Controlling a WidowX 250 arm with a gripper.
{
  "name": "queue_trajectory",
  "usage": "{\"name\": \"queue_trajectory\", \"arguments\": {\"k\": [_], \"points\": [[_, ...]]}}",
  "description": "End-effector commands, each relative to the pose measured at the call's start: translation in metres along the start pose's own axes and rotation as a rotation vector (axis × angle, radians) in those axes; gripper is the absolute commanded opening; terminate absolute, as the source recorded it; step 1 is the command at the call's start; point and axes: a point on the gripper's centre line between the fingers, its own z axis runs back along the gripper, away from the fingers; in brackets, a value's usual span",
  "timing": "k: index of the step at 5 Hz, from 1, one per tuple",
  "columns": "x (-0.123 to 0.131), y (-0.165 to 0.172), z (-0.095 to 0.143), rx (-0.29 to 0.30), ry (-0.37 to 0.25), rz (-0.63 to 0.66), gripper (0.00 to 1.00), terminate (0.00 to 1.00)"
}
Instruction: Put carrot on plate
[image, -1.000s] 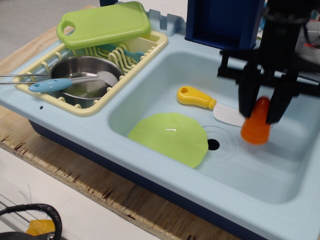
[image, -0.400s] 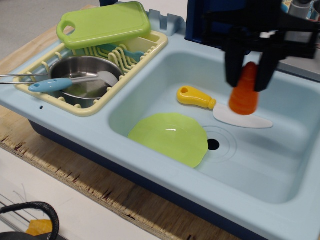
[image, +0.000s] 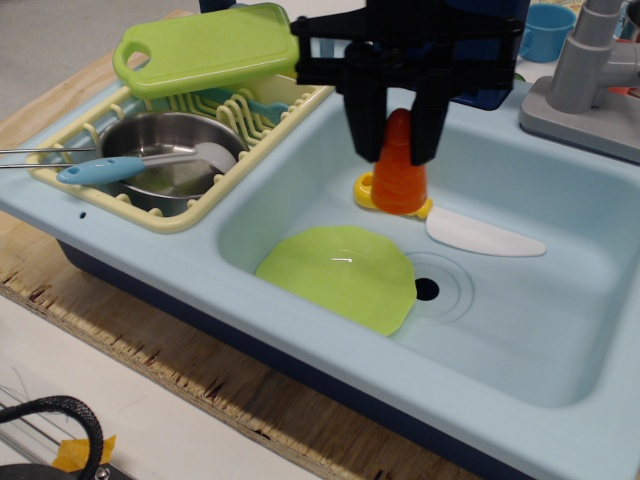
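The orange carrot hangs tip up, wide end down, between my black gripper's fingers. The gripper is shut on its upper part and holds it above the sink, over the toy knife's yellow handle. The lime-green round plate lies tilted against the sink's front left wall, below and to the left of the carrot. The carrot is apart from the plate.
A white toy knife with a yellow handle lies on the sink floor beside the drain hole. A yellow dish rack on the left holds a steel bowl, a blue spoon and a green cutting board. A grey faucet stands at the back right.
The gripper has moved left and up across the sink with the carrot, from the right side to above the knife's handle.
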Motion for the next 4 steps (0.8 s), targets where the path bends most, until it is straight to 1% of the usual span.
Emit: {"name": "queue_trajectory", "arguments": {"k": [1, 2, 4], "points": [[-0.001, 0.016, 0.004, -0.007, -0.004, 0.056, 0.00, 0.00], [-0.004, 0.021, -0.004, -0.003, 0.027, 0.082, 0.00, 0.00], [-0.007, 0.022, -0.019, -0.006, 0.068, 0.092, 0.00, 0.00]]}}
